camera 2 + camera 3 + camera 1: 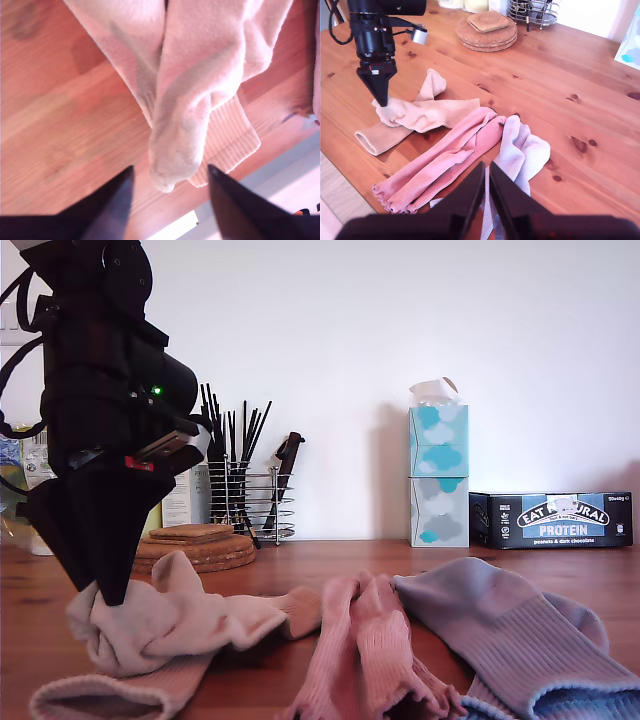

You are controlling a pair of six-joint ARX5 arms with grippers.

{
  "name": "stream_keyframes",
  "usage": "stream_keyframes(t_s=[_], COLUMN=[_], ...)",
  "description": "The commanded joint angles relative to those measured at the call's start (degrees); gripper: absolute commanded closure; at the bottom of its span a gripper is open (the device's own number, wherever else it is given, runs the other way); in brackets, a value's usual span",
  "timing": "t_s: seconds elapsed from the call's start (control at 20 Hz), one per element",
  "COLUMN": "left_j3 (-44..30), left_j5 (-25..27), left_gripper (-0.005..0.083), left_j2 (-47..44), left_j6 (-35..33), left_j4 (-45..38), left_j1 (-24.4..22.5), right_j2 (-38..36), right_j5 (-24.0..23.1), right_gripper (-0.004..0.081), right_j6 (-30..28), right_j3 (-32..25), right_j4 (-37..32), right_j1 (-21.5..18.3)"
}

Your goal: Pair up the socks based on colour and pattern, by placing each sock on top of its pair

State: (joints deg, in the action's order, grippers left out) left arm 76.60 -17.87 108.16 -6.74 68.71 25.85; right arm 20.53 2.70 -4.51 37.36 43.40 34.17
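Note:
Two beige socks lie crossed at the exterior view's left: a crumpled one (170,625) (425,115) over a flatter one (110,695) (377,137). My first gripper (113,592) (381,101) (167,172) points down at the crumpled sock's end (170,165), jaws open, with the sock tip lying between the fingertips. Two pink socks (365,650) (450,155) lie together in the middle. Two lavender socks lie beside them at the exterior view's right. My second gripper (486,167) hovers shut above the pink and lavender socks, holding nothing.
A stack of round cork coasters (195,550) (487,30) sits behind the beige socks. A wire utensil holder (245,500), stacked tissue boxes (438,475) and a protein bar box (555,520) line the back wall. The wooden table's edge (350,165) runs close to the socks.

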Motion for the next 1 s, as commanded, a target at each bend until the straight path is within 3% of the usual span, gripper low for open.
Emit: stream_keyframes(t_s=[0.0, 0.3, 0.45, 0.65, 0.85, 0.95], left_j3=[0.07, 4.15, 4.48, 4.5, 4.57, 4.57], left_j5=[-1.53, -2.49, -3.65, -8.44, -17.25, -21.94], left_gripper=[0.0794, 0.0794, 0.0794, 0.0794, 0.0794, 0.0794], left_j2=[0.46, -7.5, -14.12, -20.68, -23.19, -23.17], left_j6=[-1.33, -2.12, -1.62, -0.83, 1.97, 3.96], left_j4=[2.64, 8.02, 8.35, 8.96, 8.81, 8.66], left_j1=[0.2, 0.22, 0.2, 0.2, 0.2, 0.15], right_j2=[0.2, 0.2, 0.31, 5.73, 16.24, 22.49], right_j5=[0.33, 0.39, 4.81, 10.49, 13.16, 13.2], right_gripper=[0.0783, 0.0783, 0.0783, 0.0767, 0.0586, 0.0558], right_j6=[-0.02, -0.07, -3.65, -9.46, -21.31, -27.56], right_j3=[-0.9, -0.9, -0.9, -0.9, -0.9, -0.9], right_j4=[-0.35, -0.31, -1.79, -10.56, -25.0, -32.22], right_j1=[-0.17, -0.15, 0.04, 1.62, 6.88, 11.02])
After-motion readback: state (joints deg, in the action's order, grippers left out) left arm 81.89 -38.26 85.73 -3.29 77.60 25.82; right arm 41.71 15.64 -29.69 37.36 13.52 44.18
